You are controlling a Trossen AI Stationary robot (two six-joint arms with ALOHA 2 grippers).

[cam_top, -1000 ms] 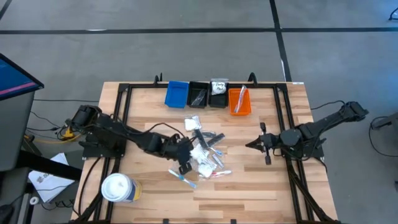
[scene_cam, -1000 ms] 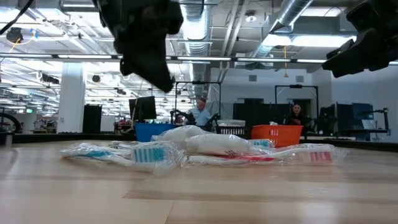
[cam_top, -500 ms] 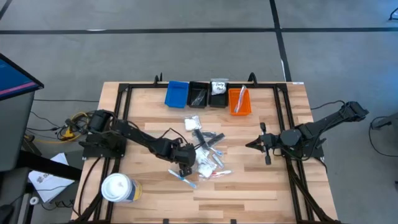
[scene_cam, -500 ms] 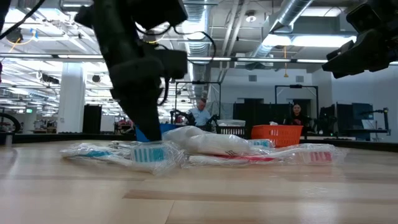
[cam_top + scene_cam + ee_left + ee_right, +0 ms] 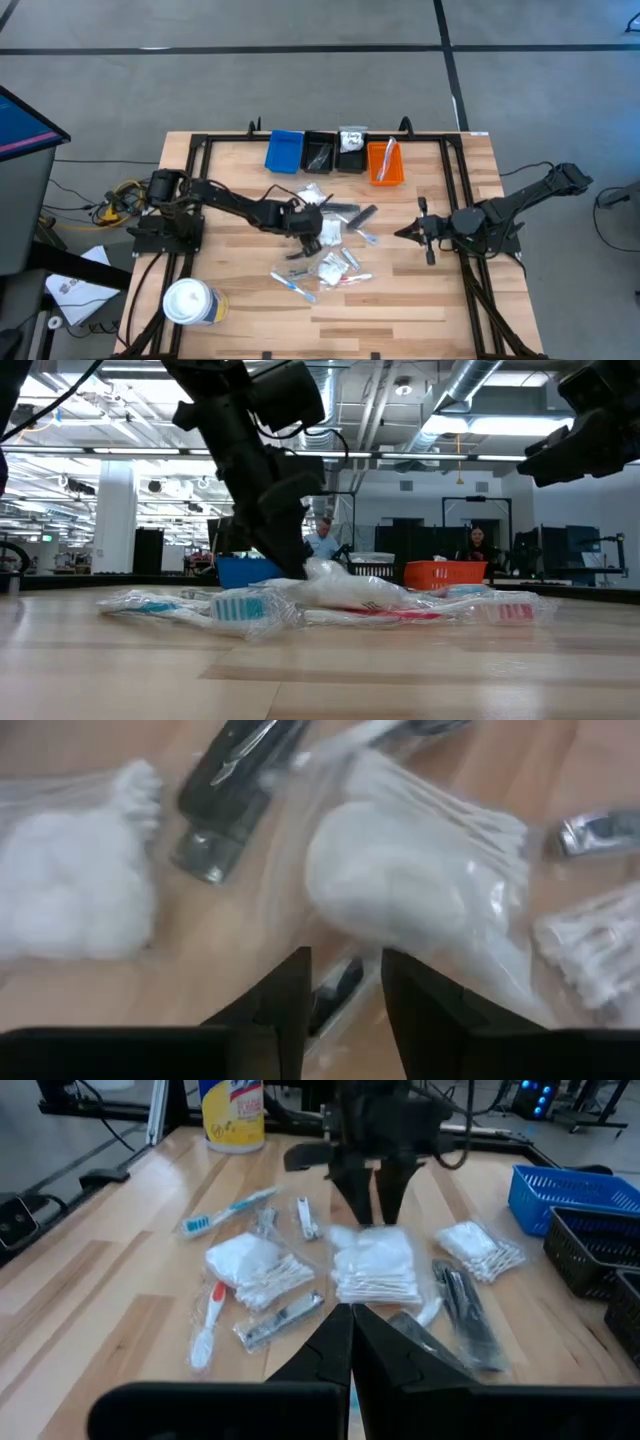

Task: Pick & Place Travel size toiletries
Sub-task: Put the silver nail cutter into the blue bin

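**Left gripper down over the sachet pile, right arm waiting**

Starting at the left of the desk: the white tub with the yellow label stands near the front left corner, well clear of the action. Moving in, the left arm stretches across the wood and its left gripper sits low over the scattered travel size toiletries in the middle of the desk. From the left wrist view the two dark fingers stand a little apart, with a narrow gap between them, right above a clear sachet of cotton swabs; I cannot tell whether anything is pinched there. A black comb lies just beside that sachet, and a bag of cotton balls lies further over.

The right wrist view shows the spread: a blue toothbrush, a red-handled toothbrush, swab sachets and a wrapped metal piece, all flat on the wood.

Along the far edge sits the row of bins: blue bin, black bin, another black bin, orange bin.

On the right, the right gripper hangs above the desk, apart from the pile, fingers pressed together and empty.
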